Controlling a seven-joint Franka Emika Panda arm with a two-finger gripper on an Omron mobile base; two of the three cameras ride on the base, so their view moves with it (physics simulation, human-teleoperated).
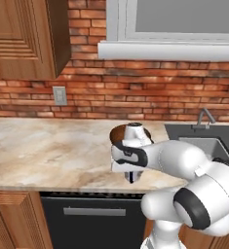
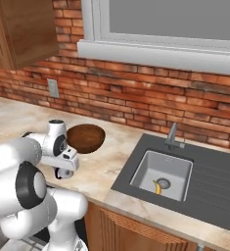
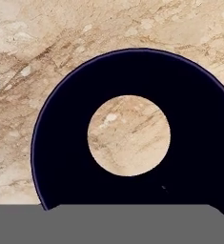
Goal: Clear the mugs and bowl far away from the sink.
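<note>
The gripper hangs low over the marble counter, well left of the sink; the arm hides its fingers, so whether the jaws are apart or clamped cannot be told. In the hand view something shows from straight above as a dark blue ring, cut off at the bottom and right. One brown bowl sits on the counter left of the sink, partly hidden behind the wrist. A small yellow object, too small to identify, lies in the basin by the drain.

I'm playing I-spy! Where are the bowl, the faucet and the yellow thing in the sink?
bowl (image 2: 86,138): right base view, brown inside.
faucet (image 2: 172,133): right base view, upright stem.
yellow thing (image 2: 157,188): right base view, its middle, beside the drain.
</note>
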